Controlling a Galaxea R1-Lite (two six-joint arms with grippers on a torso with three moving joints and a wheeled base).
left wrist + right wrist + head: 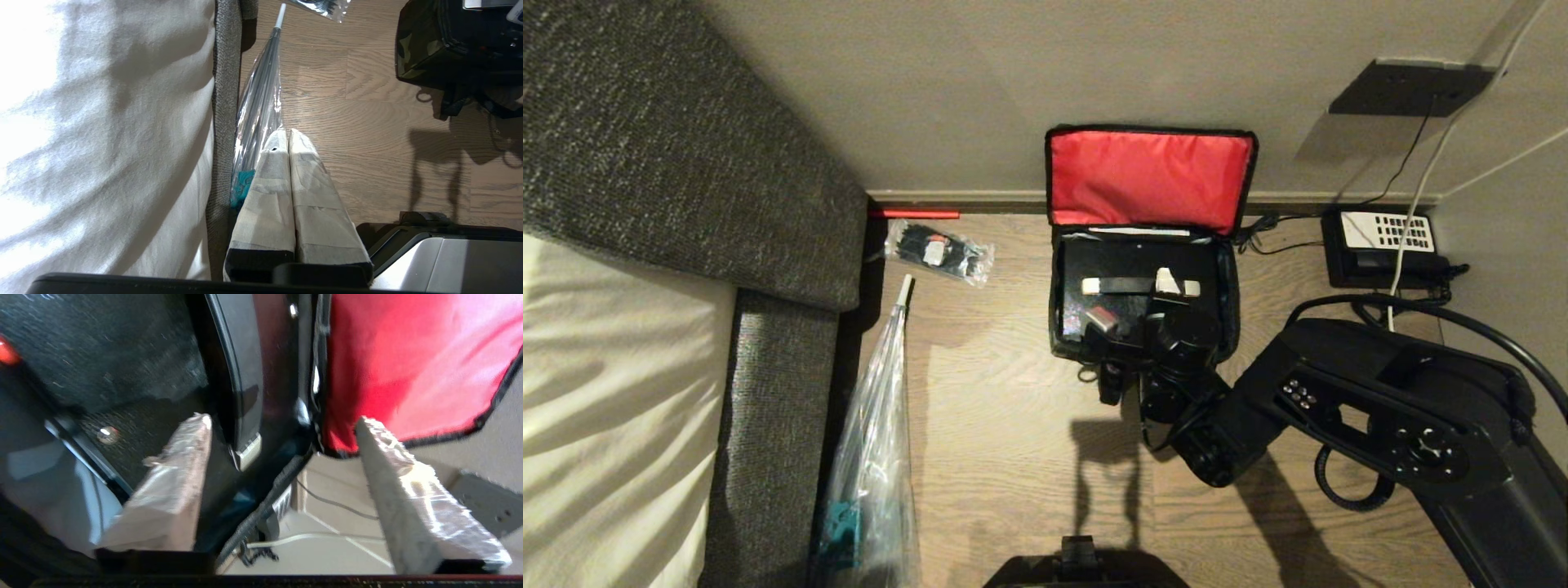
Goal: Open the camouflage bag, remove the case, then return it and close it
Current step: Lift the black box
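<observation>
On the wooden floor [980,392], the camouflage bag [1232,286] gapes, red lid lining up; the rectangular black hard case [1127,265] sits inside, right end effector [282,465] spread above its handle; left end effector [288,139] pressed together

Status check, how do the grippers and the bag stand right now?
Right gripper jaws open over the case, gripping nothing. Left gripper shut, parked beside the bed. Bag open, case inside. Nothing blocking.

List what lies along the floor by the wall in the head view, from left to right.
Grey sofa → small clear packet → open camouflage bag with the case inside → black telephone.
</observation>
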